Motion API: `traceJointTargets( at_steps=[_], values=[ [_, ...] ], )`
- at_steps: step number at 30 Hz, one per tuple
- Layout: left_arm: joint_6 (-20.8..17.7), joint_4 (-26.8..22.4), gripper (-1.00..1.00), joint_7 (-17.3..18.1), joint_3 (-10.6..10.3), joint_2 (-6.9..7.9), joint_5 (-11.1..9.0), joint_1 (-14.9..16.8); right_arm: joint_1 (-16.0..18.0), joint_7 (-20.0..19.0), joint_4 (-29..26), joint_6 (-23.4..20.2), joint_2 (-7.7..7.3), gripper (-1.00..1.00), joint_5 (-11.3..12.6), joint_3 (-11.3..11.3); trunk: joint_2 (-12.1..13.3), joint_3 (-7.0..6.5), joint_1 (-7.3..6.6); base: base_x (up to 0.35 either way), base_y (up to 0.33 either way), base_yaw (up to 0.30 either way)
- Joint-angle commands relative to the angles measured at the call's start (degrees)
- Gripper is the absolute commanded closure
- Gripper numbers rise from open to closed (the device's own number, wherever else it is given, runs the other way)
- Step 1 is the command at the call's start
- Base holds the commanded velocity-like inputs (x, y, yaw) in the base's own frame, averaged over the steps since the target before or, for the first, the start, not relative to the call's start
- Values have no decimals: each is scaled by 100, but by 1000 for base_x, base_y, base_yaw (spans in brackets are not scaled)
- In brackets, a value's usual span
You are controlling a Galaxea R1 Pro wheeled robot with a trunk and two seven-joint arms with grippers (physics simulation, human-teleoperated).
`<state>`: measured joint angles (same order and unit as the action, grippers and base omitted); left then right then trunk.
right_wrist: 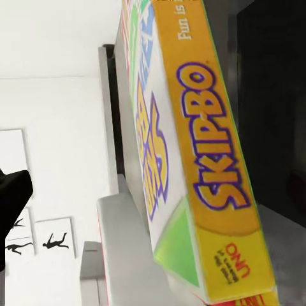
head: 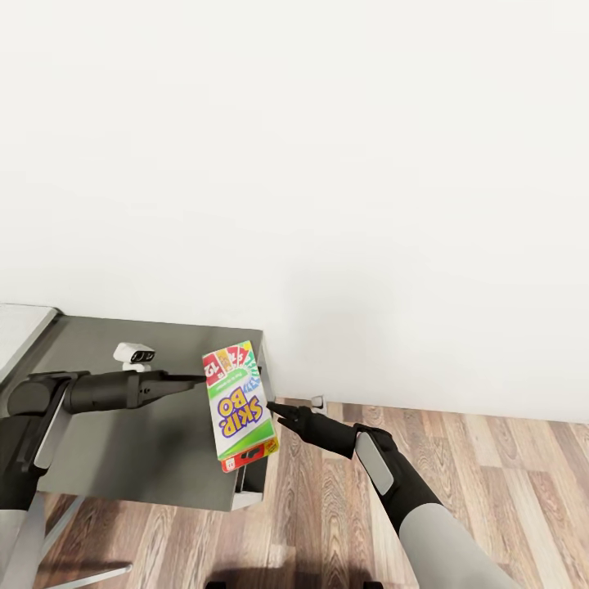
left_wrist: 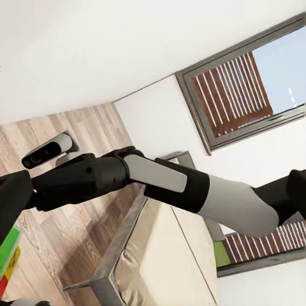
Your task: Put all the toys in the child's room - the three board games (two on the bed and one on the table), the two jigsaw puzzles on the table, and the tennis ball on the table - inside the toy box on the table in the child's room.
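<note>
Between your two hands, your white-and-green "SKIP-BO" card-game box [head: 238,406] runs near-to-far over the edge of the dark grey surface [head: 131,442]; whether either hand is spread or pinching, you cannot tell.

Game box [head: 238,406]: white lid, purple lettering, red, yellow and green cards; yellow edge. Worktop [head: 123,442]: dark grey. Floor [head: 491,458]: brown wood planks. Wall [head: 327,164]: white. Fingers [head: 282,411]: black.

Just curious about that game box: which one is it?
The Skip-Bo box, white and green with purple lettering; the red edge is its own end.
</note>
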<state>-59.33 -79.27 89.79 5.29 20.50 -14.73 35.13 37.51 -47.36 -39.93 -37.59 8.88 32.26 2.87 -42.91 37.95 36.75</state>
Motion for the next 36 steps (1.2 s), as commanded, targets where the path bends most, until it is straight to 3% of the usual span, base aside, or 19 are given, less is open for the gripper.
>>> traceJointTargets(
  at_steps=[1, 22, 36],
  values=[
    [-61, -1, -100, 21, -2, 3, -1, 2, 2, 7, 0, -38, 0, -100, 35, 3, -46, 23, 23, 0, 0, 0],
    [-58, -1, -100, 21, -2, 6, 10, -6, 2, 7, -2, -38, 0, -100, 35, 3, -888, 400, 485, 0, 0, 0],
    [-59, -1, -100, 21, -2, -2, 29, -8, 2, 19, 2, -38, 0, -100, 35, 3, -888, 400, 485, 0, 14, 0]
  ],
)
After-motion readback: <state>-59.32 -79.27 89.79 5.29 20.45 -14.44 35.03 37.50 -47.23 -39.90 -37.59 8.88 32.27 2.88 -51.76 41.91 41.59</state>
